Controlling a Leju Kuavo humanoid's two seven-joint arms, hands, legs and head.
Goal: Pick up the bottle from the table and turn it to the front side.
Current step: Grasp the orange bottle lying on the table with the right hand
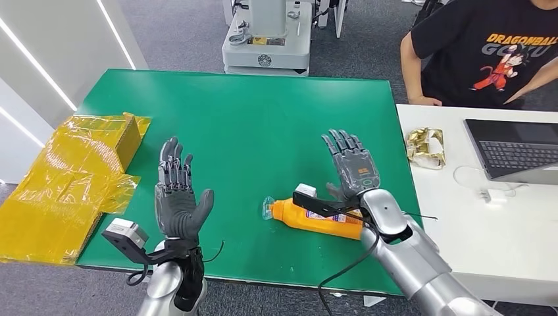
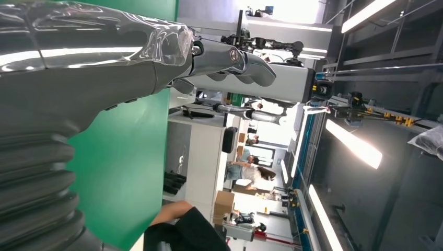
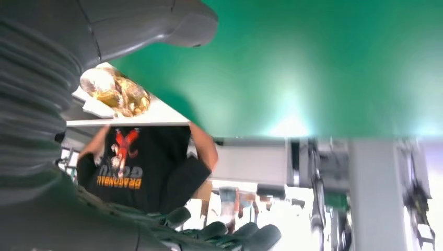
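An orange bottle with a clear cap lies on its side on the green table, near the front edge, cap pointing left. My right hand is raised above and just behind the bottle, fingers spread, holding nothing; my right forearm covers the bottle's right end. My left hand is held up over the table's front left, palm showing, fingers apart and empty. The thumb and fingers of my left hand show against the room in the left wrist view, and my right hand over the green surface in the right wrist view.
Crumpled yellow plastic wrap and a box lie at the table's left edge. A white desk on the right carries a laptop, gold foil and a cable. A person in a black shirt sits behind it. A robot base stands beyond the table.
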